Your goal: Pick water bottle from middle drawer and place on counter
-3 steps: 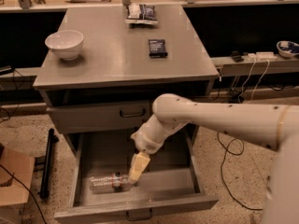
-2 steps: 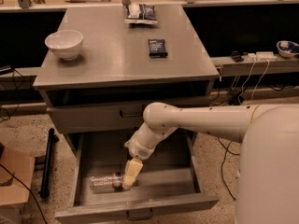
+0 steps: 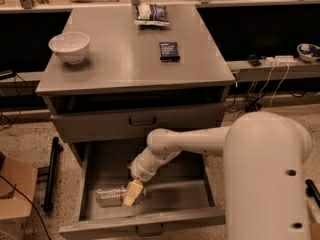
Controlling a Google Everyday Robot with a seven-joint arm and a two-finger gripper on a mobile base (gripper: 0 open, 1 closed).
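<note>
**Gripper Down at the Bottle in the Drawer**

The bottle point(image 3: 109, 196) lies on its side on the floor of the open drawer point(image 3: 186, 196), near the front wall. The gripper point(image 3: 133, 194) is low in the drawer, right at the bottle's right end. I cannot tell if the jaws are spread or pinching. The bottle is round and smooth, so it could roll away or slip out. Going up to the tabletop point(image 3: 125, 64), it could bump the upper drawer point(image 3: 100, 124).

White rounded arm point(image 3: 200, 141) (two dark holes point(image 3: 291, 173)) ends in a tan gripper point(image 3: 133, 194) in the middle drawer point(image 3: 186, 196)
</note>
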